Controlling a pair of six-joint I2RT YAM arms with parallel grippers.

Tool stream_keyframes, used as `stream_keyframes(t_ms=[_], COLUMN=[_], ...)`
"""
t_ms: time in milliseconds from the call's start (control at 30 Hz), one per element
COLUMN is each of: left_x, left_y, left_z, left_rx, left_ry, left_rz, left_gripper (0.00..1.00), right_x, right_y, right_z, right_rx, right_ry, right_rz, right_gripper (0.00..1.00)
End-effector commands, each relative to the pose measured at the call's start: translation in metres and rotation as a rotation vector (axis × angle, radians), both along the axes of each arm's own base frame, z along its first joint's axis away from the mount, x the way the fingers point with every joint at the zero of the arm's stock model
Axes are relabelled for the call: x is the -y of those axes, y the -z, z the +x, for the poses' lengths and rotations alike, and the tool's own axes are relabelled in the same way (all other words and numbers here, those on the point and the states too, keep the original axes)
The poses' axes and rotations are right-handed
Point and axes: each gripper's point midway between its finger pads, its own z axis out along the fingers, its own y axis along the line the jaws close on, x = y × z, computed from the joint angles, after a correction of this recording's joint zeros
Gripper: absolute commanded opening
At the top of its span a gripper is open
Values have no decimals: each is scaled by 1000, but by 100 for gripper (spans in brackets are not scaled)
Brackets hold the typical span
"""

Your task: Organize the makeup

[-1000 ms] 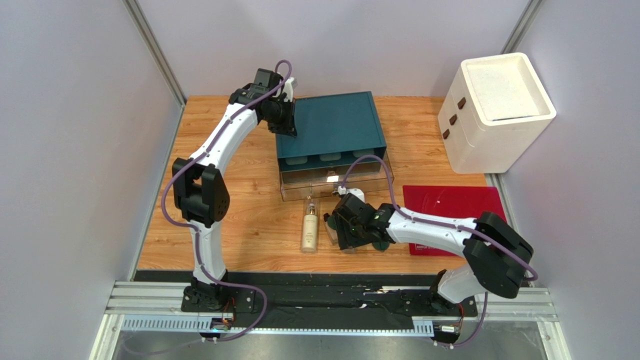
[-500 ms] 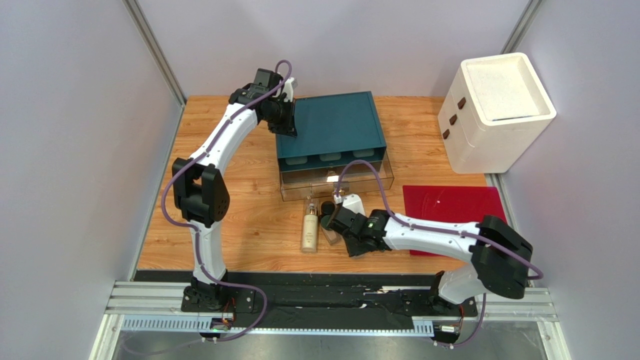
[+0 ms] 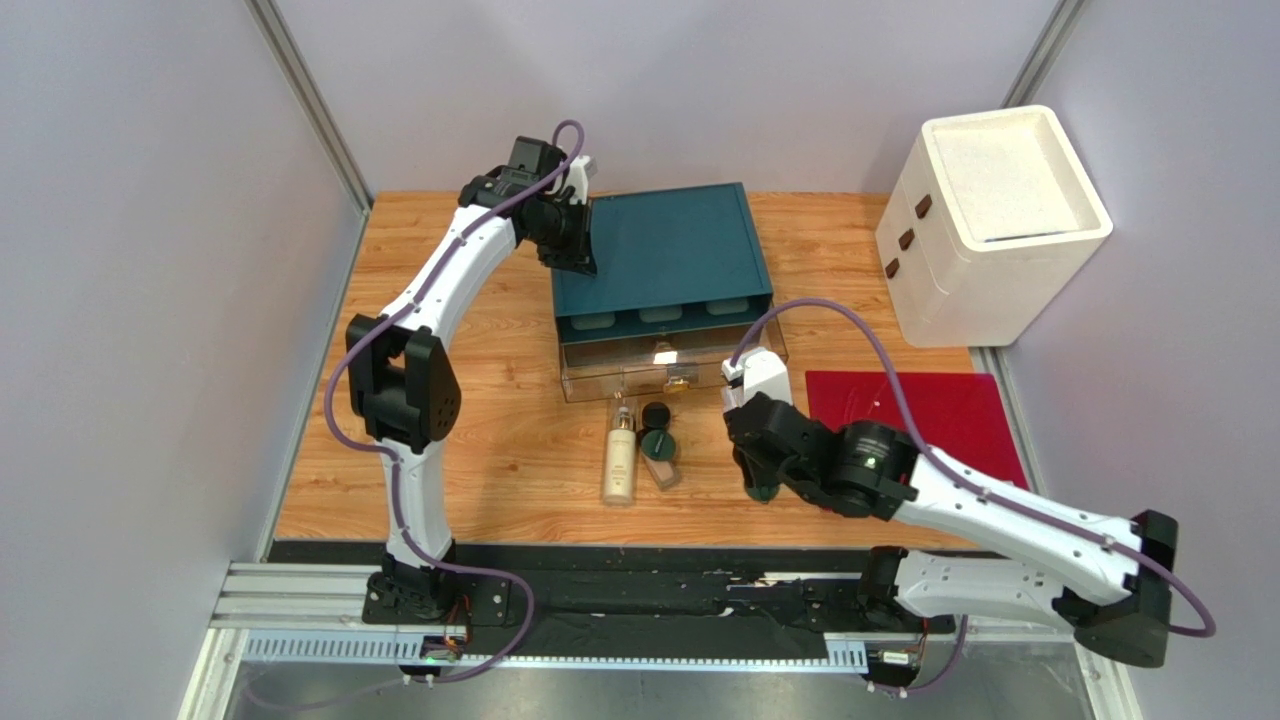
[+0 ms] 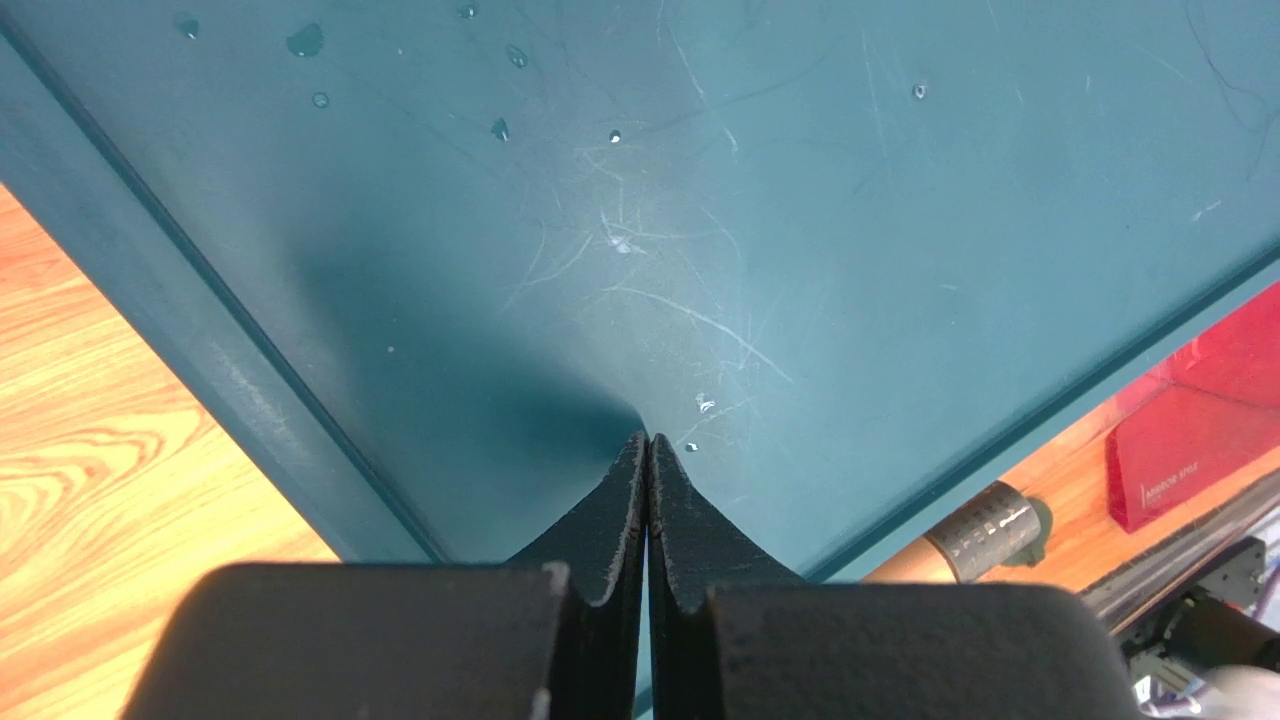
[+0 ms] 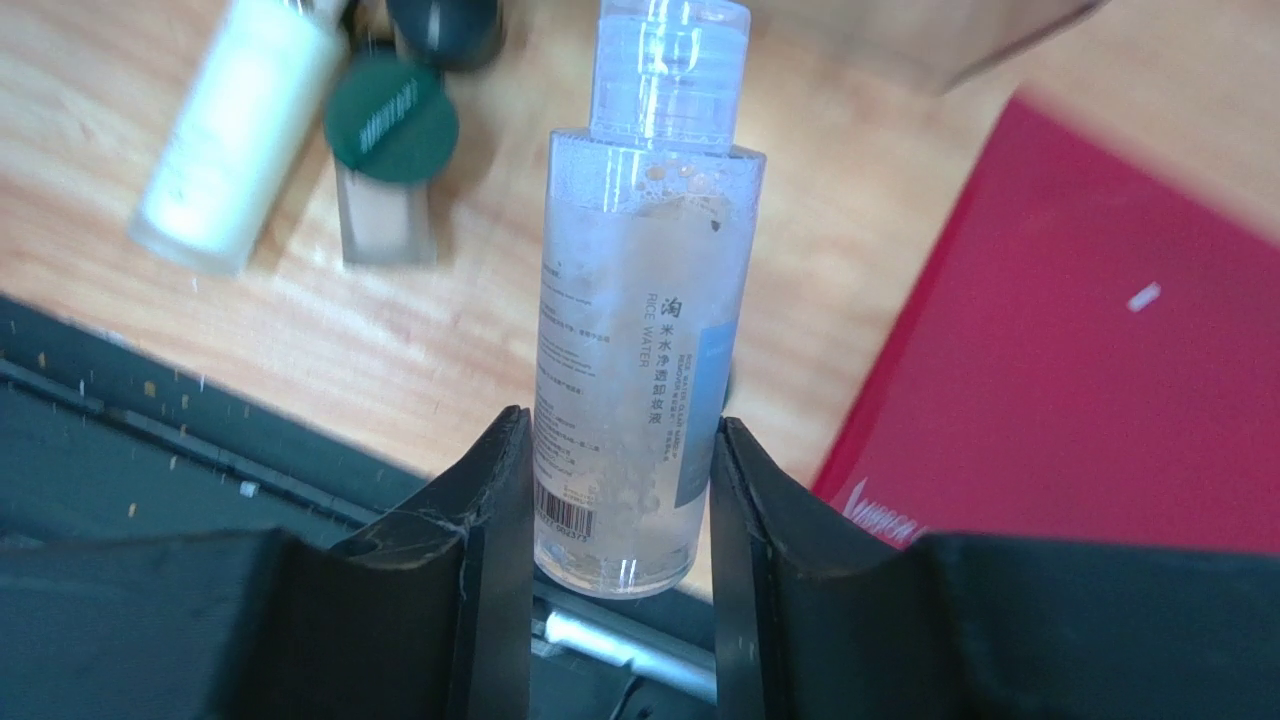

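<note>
My right gripper [image 5: 624, 425] is shut on a clear water bottle [image 5: 646, 285] with a clear cap, held above the table near the red mat's left edge. In the top view this gripper [image 3: 756, 450] hides the bottle. Left of it on the wood lie a cream bottle [image 3: 618, 462], a dark green disc [image 3: 658, 444] on a beige tube [image 3: 660, 474], and a small black jar [image 3: 655, 416]. My left gripper [image 4: 648, 444] is shut and empty, its tips on the teal box's top [image 4: 781, 195] at the box's left side [image 3: 576, 258].
The teal box [image 3: 661, 248] has a clear drawer [image 3: 601, 371] pulled out toward me. A red mat [image 3: 932, 413] lies at the right, with a white drawer cabinet [image 3: 999, 218] behind it. A brown tube [image 4: 984, 528] shows past the box's edge.
The right arm has swung out to the right and risen from the cluster of cosmetics, carrying the clear bottle toward the red mat. The left arm has not moved.
</note>
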Motion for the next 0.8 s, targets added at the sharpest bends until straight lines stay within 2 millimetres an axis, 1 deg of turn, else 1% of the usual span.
stream_keyframes(t_ms=[0, 33, 67, 100, 133, 167, 233, 267, 300, 367, 400, 467, 500, 533, 600, 633, 700, 733, 767], left_x=[-29, -28, -29, -29, -28, -27, -26, -26, -26, -28, -29, -29, -29, -29, -28, -27, -26, -26, -26], left_y=[87, 87, 88, 88, 86, 86, 85, 84, 83, 83, 83, 83, 83, 83, 83, 84, 84, 84, 84], left_z=[-64, -63, -64, -63, -62, -62, -61, -61, -60, -61, -61, -62, -62, -62, -63, -63, -62, -62, -61], left_rx=[-375, -375, -379, -382, -381, -382, -380, -379, -376, -378, -378, -381, -381, -383, -385, -387, -387, -389, -389], left_ry=[18, 23, 26, 25, 28, 29, 33, 33, 33, 40, 40, 45, 45, 44, 45, 46, 44, 44, 44], left_rz=[190, 191, 193, 197, 193, 190, 184, 186, 185, 198, 201, 204, 204, 201, 195, 191, 190, 191, 191], left_gripper=[0, 0, 0, 0, 0, 0, 0, 0, 0, 0, 0, 0, 0, 0, 0, 0, 0, 0, 0], right_x=[11, 10, 6, 9, 2, -4, -13, -22, -28, -36, -44, -53, -60, -67, -78, -86, -96, -101, -102], right_y=[-83, -86, -103, -107, -104, -117, -119, -116, -121, -122, -119, -119, -110, -114, -109, -103, -96, -88, -85], right_z=[48, 58, 68, 80, 91, 100, 115, 125, 133, 145, 155, 166, 173, 178, 184, 190, 191, 194, 193], right_rx=[354, 369, 395, 381, 372, 386, 383, 384, 383, 383, 367, 356, 335, 338, 326, 311, 280, 259, 245], right_ry=[-48, -37, -21, -6, -22, -23, -46, -67, -78, -99, -109, -120, -135, -147, -183, -195, -231, -239, -244], right_rz=[-55, -79, -63, -65, -93, -67, -51, -53, -32, -28, -21, 3, -2, 10, 14, 9, 12, 5, 4], right_gripper=[0, 0, 0, 0, 0, 0, 0, 0, 0, 0, 0, 1, 2, 4, 6, 6, 7, 7, 7])
